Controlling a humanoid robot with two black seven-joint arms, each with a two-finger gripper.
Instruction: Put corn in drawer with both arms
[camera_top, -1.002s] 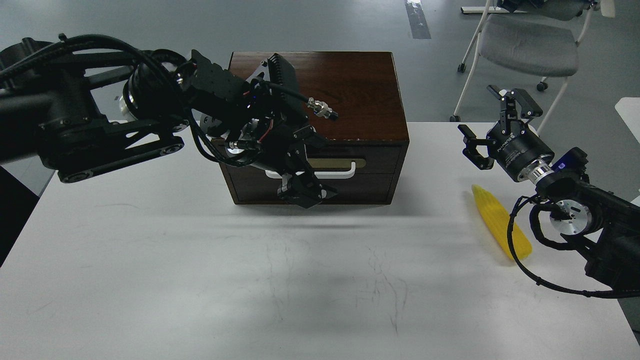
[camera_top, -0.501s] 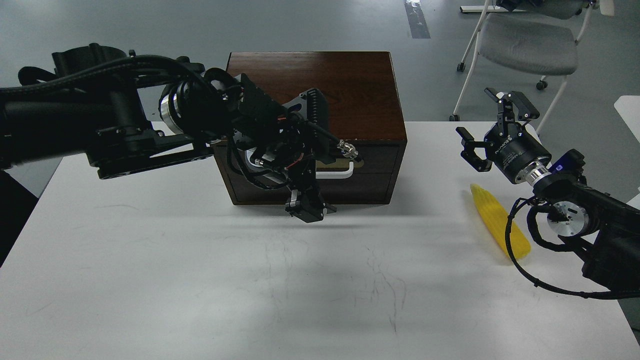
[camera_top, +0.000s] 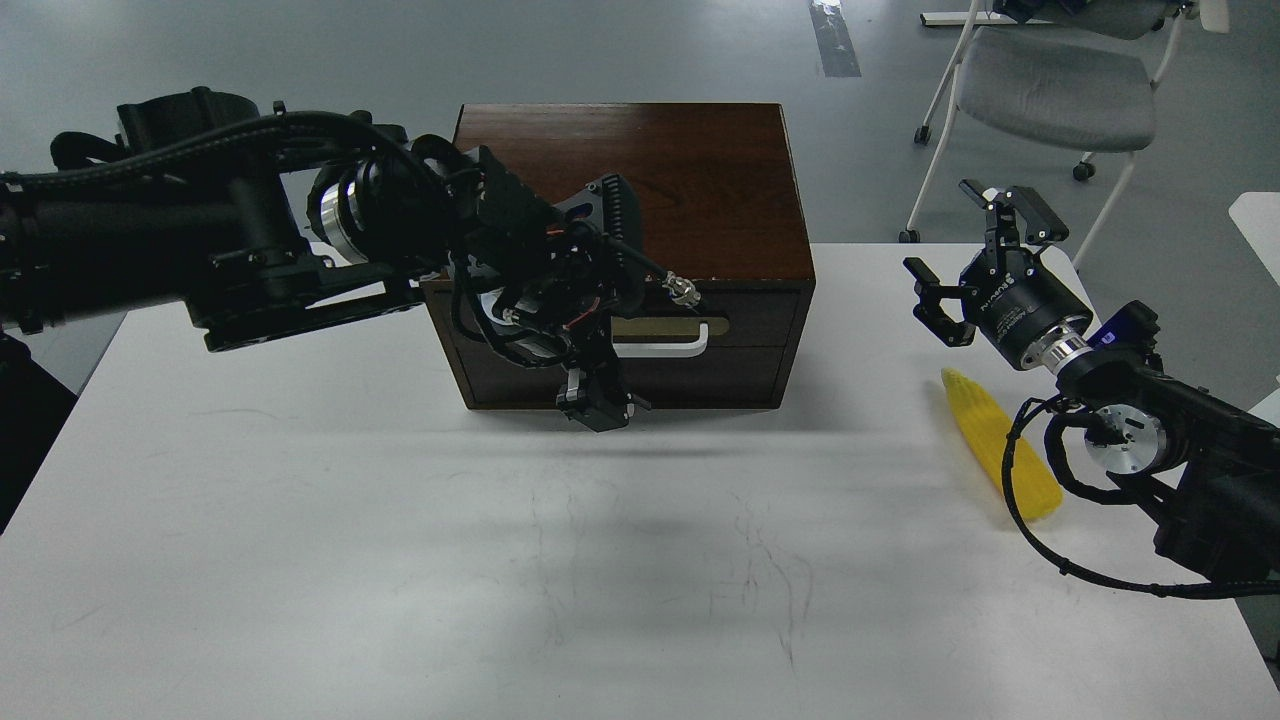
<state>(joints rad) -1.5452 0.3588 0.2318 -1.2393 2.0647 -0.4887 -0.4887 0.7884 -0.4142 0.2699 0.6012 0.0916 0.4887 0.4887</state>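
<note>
The yellow corn (camera_top: 998, 452) lies on the white table at the right, its tapered end pointing away from me. The dark brown box (camera_top: 690, 180) stands at the table's back; its drawer (camera_top: 740, 370) is closed, with the white bar handle (camera_top: 675, 347) and brass plate showing. My left gripper (camera_top: 597, 400) hangs in front of the drawer at the handle's left end; its fingers are dark and open, and the handle's left end is hidden behind it. My right gripper (camera_top: 968, 255) is open and empty, raised above the table just beyond the corn's tip.
The white table (camera_top: 400, 560) spreads in front of the box. A grey chair (camera_top: 1060, 95) stands on the floor behind the table's right corner. My right arm's cable (camera_top: 1015, 470) loops over the corn's near half.
My left arm has swung in across the box front, and its gripper has dropped and then shifted slightly left. My right gripper has crept a little down and left. The corn and the drawer have not moved.
</note>
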